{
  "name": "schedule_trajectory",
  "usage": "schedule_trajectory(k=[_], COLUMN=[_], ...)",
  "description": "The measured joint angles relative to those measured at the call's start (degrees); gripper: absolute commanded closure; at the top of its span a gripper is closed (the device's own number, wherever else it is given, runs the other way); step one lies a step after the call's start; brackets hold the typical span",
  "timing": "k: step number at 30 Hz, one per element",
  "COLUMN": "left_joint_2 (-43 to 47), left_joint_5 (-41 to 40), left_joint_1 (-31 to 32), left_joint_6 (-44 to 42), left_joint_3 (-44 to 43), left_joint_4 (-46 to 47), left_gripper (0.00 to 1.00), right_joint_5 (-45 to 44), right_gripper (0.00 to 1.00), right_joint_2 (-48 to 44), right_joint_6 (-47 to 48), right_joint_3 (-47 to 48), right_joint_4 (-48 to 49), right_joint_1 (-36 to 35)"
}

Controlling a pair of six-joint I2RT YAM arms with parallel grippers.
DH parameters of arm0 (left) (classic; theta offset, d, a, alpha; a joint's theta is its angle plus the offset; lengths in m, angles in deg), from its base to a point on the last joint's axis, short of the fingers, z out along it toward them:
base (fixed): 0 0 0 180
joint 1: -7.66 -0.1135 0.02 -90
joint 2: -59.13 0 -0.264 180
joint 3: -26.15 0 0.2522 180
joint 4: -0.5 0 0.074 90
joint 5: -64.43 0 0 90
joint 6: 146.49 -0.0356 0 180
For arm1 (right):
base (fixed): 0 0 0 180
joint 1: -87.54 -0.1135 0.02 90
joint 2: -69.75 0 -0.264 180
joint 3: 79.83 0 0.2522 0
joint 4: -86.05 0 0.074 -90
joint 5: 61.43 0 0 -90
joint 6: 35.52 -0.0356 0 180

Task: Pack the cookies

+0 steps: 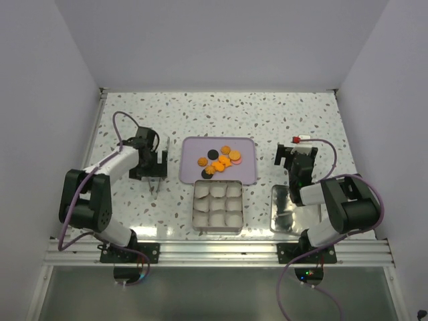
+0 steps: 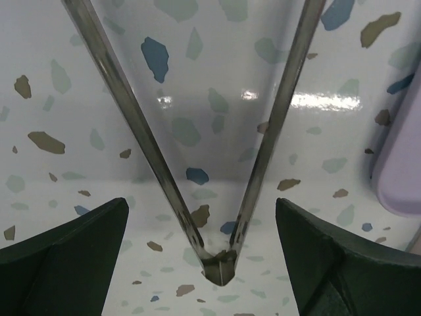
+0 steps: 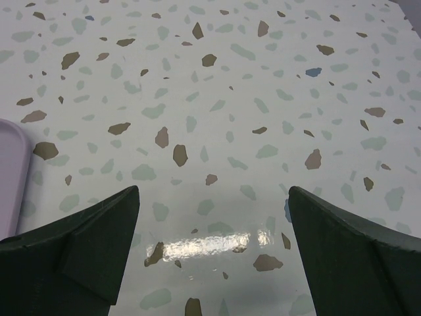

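Note:
The cookies (image 1: 219, 160), several orange discs, a few black and one pinkish, lie together on a lavender tray (image 1: 194, 146) at mid-table. My left gripper (image 1: 148, 165) hangs left of the tray with its jaws wide apart. In the left wrist view, my left gripper (image 2: 200, 204) straddles metal tongs (image 2: 220, 266) that lie on the table in a V, touching neither finger. My right gripper (image 1: 295, 158) is open and empty over bare table right of the tray, as the right wrist view (image 3: 214, 191) also shows.
A square metal tin (image 1: 217, 229) lined with white paper cups stands just in front of the tray. A silver lid (image 1: 279, 217) lies under my right arm. The tray's edge shows in the left wrist view (image 2: 401, 171) and the right wrist view (image 3: 10, 171). White walls enclose the table.

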State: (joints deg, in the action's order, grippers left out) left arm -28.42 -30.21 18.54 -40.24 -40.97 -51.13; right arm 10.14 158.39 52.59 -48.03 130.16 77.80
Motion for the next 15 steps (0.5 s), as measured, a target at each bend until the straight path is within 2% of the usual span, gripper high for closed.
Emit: schedule_trajectory(k=[5, 9, 12, 13, 15], left_joint_2=[-5.90, -6.32, -6.60, -6.80, -7.30], left_joint_5=[0.79, 1.49, 1.64, 1.64, 1.66], left_joint_1=[-0.74, -0.74, -0.79, -0.87, -1.18], left_joint_6=[-2.12, -3.37, -3.87, -3.98, -4.39], left_joint_3=[0.07, -0.07, -0.17, -0.35, -0.92], left_joint_4=[3.08, 3.93, 4.31, 4.46, 4.90], left_gripper=[0.03, 0.06, 0.25, 0.40, 0.47], right_joint_5=[0.00, 0.00, 0.00, 0.00, -0.02], right_gripper=[0.01, 0.01, 0.01, 0.01, 0.01], right_joint_2=[0.00, 0.00, 0.00, 0.00, 0.00], right_joint_6=[0.00, 0.00, 0.00, 0.00, 0.00], right_joint_3=[0.00, 0.02, 0.02, 0.02, 0.02], right_joint_4=[0.00, -0.02, -0.04, -0.02, 0.00], right_joint_1=[0.00, 0.00, 0.00, 0.00, 0.00])
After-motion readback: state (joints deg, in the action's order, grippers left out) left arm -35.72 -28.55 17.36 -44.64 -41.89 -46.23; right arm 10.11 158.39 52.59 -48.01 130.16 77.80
